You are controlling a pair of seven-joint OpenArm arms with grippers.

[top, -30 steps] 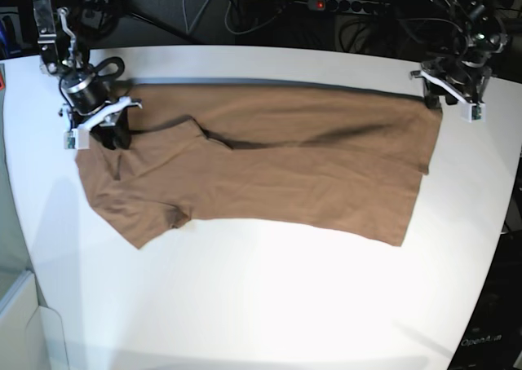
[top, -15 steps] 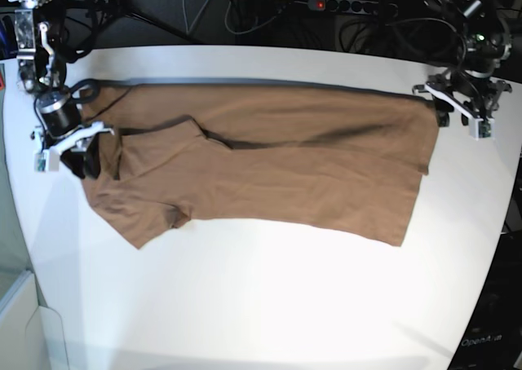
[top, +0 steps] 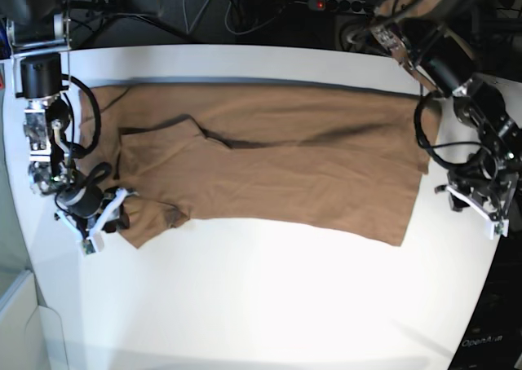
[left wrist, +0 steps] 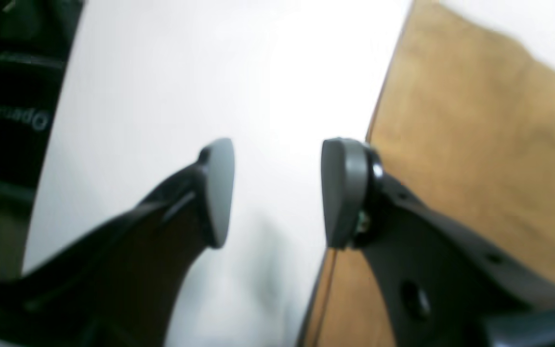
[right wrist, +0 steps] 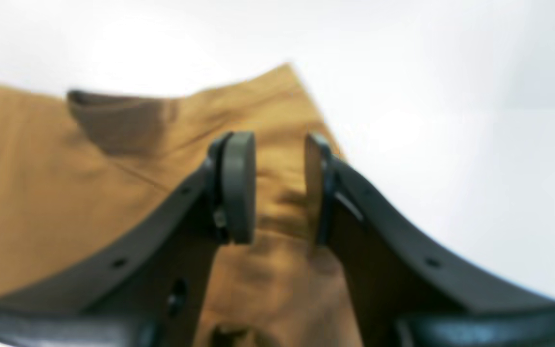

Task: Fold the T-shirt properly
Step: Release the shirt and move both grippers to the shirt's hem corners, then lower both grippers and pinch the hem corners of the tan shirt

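Tan-brown cotton, the plain short-sleeved T-shirt (top: 269,158) lies spread with its long axis running across the white table (top: 269,305); in the base view, at its left end, the right gripper (top: 104,219) hangs over the sleeve corner, jaws part open around nothing, cloth directly beneath. At the right end the left gripper (top: 473,211) stands just off the hem edge over bare table, also part open and empty. I judge both near corners reachable, with nothing in the way.

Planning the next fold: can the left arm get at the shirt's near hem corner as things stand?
Probably yes. The left gripper hangs open over bare table, just beside the shirt edge, and nothing lies between it and that corner.
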